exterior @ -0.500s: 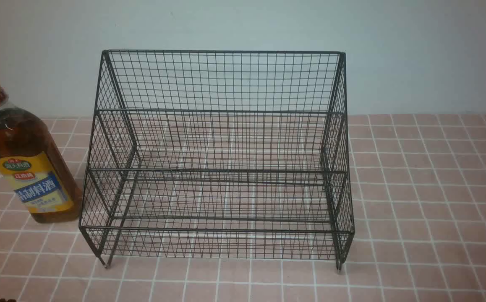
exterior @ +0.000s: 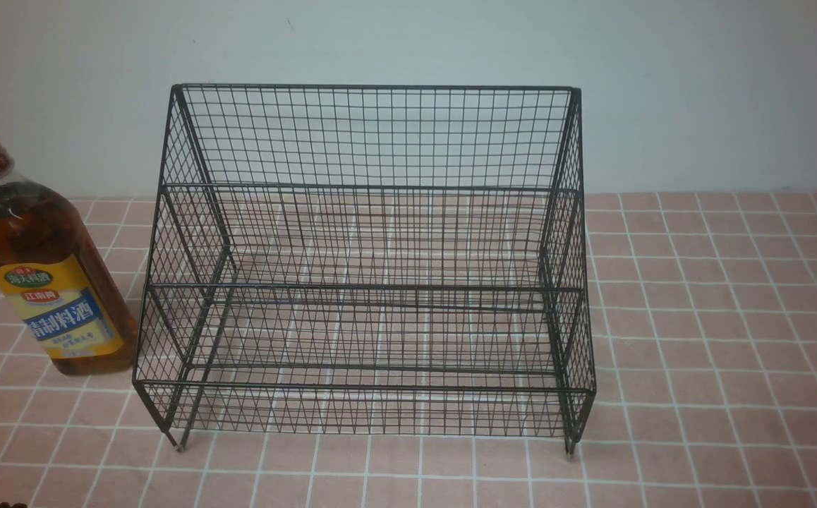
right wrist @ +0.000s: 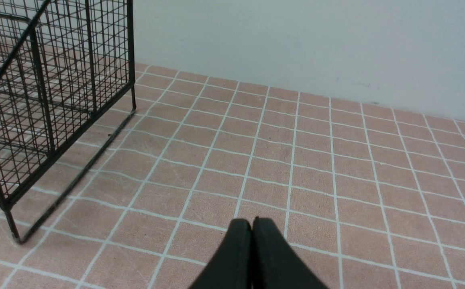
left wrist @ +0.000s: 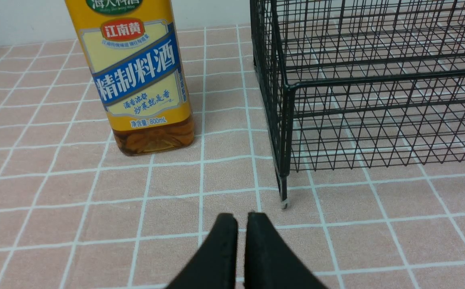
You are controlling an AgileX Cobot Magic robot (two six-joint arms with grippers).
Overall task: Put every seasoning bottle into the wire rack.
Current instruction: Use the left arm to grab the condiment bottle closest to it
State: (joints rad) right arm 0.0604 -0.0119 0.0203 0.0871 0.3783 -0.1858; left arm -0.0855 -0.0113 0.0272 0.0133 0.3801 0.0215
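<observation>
One seasoning bottle [exterior: 41, 268] with amber liquid, gold cap and yellow label stands upright on the tiled table, just left of the wire rack [exterior: 366, 282]. The black two-tier rack holds nothing. In the left wrist view the bottle [left wrist: 136, 76] stands ahead of my left gripper [left wrist: 240, 218], with the rack's front left leg [left wrist: 283, 192] close beside it. The left jaws are almost together with a thin gap and hold nothing. My right gripper [right wrist: 251, 222] is shut and empty, over bare tiles to the right of the rack [right wrist: 35, 104]. Neither gripper shows in the front view.
A pale wall [exterior: 698, 92] runs behind the rack. The table is covered by a pink tiled cloth [exterior: 719, 339] that stretches to the right of the rack and in front of it.
</observation>
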